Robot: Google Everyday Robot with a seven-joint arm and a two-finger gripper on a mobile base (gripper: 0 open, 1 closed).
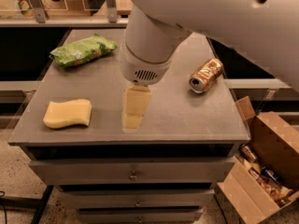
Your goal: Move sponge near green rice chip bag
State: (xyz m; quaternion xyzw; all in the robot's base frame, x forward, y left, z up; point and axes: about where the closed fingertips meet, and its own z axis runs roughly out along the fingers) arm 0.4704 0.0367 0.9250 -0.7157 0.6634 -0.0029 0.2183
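So, nearest first: drawers point(133, 171) under the table point(187, 120), and a cardboard box point(261, 171) on the floor at the right. On the front-left corner of the top lies the sponge point(67, 113), flat, ungripped, nothing touching it. Just right of it, over the front-centre of the top, hangs the gripper point(134, 108), pointing down, clear of the sponge with a bare strip of table between them. How high its tip is over the surface is not discernible, nor is contact with the top. Open or closed: cannot tell from this angle. It carries nothing that shows, and touches neither sponge nor can. Further back on the right, the can point(206, 75), gold, lies on its side, apart from the gripper. Farthest, at the back-left, the bag point(83, 50) lies flat, well apart from the sponge, with much of the table's depth between the two. Judgement on progress: nothing of the move is done yet; sponge not grasped, not lifted, not near the bag. Left to do: bring the gripper left onto the sponge, take hold, carry it back along the left side, set it down just beside the bag.
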